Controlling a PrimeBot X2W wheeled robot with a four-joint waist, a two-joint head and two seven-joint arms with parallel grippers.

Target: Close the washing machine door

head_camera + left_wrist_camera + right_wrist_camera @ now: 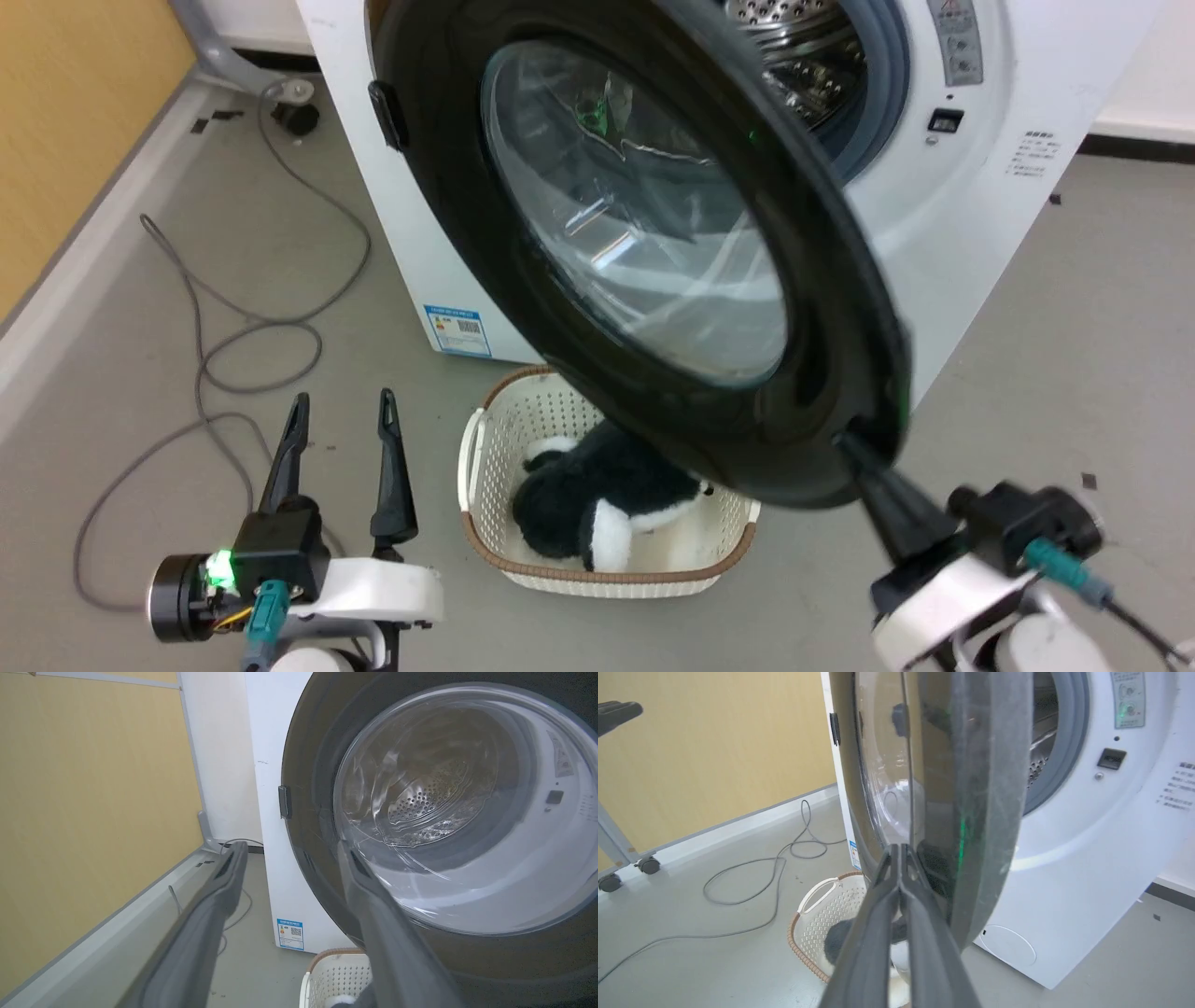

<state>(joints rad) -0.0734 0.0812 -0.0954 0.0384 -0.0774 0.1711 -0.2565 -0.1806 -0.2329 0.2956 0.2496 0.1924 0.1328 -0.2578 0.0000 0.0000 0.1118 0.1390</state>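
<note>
The washing machine door (653,243), a glossy black ring around a bulging glass bowl, stands part-way open in front of the white washing machine (980,233). The steel drum (803,56) shows behind the door's upper edge. My right gripper (851,446) is shut with nothing in it. Its tips touch the door's lower outer rim; in the right wrist view the gripper (901,848) rests against the door's glossy face (934,765). My left gripper (341,411) is open at the lower left, apart from the door. In its own view the gripper (289,847) points toward the door's hinge side (308,788).
A cream plastic basket (490,467) holding a black-and-white plush toy (597,504) stands on the floor under the door. Grey cables (233,327) loop across the floor on the left, beside a yellow wall (65,121). A wheeled frame's casters (647,864) stand by that wall.
</note>
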